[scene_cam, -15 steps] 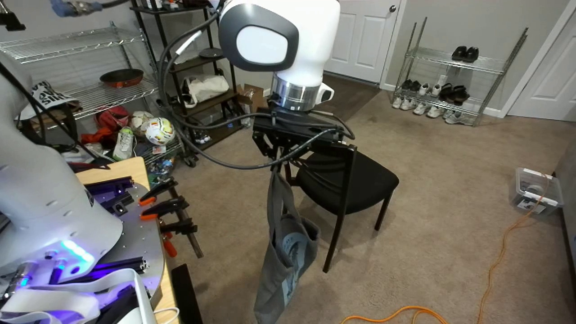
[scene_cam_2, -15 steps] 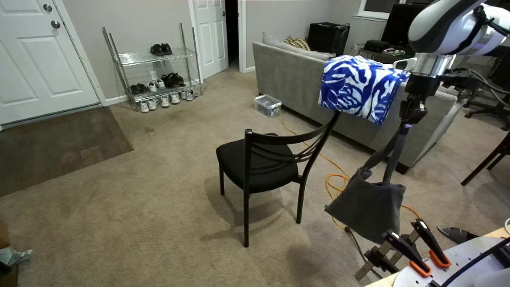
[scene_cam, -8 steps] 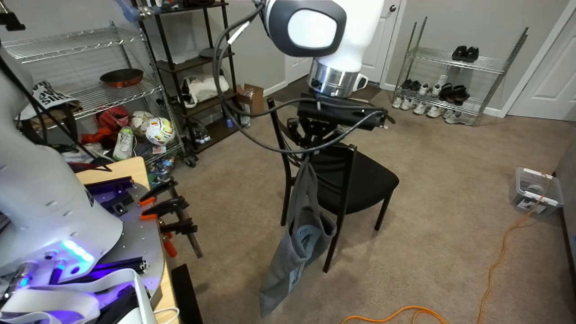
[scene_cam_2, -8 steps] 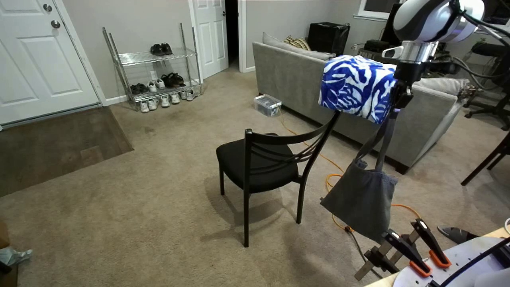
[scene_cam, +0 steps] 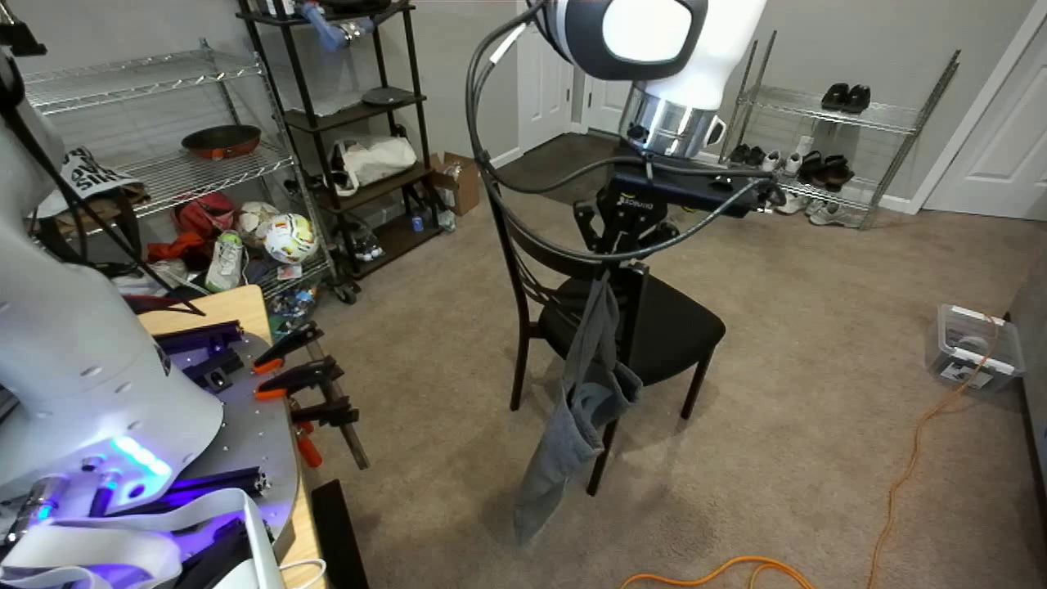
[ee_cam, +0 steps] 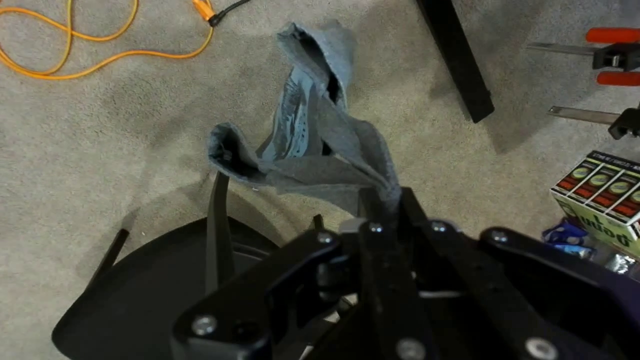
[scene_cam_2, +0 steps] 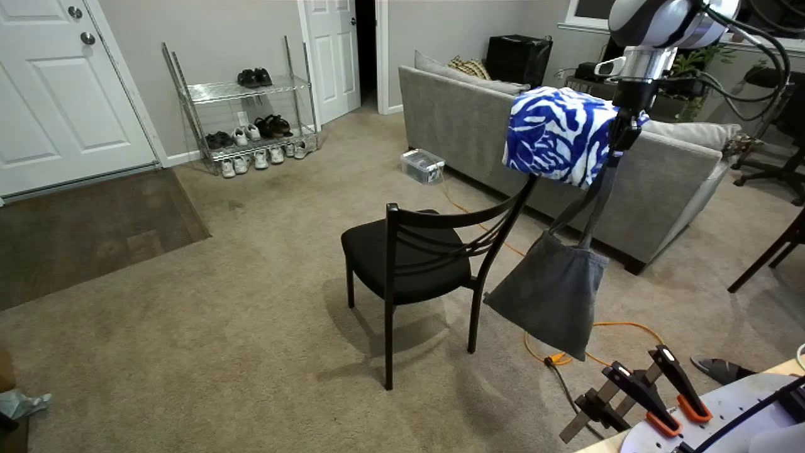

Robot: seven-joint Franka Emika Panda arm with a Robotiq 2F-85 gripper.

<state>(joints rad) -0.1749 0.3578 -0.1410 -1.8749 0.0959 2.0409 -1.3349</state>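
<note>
I'm pinching this gray tote (scene_cam_2: 553,296) by its strap (scene_cam_2: 597,211) with my gripper (scene_cam_2: 616,151), dangling it right of the chair (scene_cam_2: 415,264) in an exterior view, guessing it's light, floppy and best held up there.

Moderate indoor light, soft shadows on the carpet (scene_cam_2: 251,314) below the chair (scene_cam_2: 418,258), blue glow at the robot base (scene_cam: 90,384) well apart from it, overexposed white arm (scene_cam: 712,57) higher than it, dark, unsharp gripper (ee_cam: 390,205) near it in the wrist view
</note>
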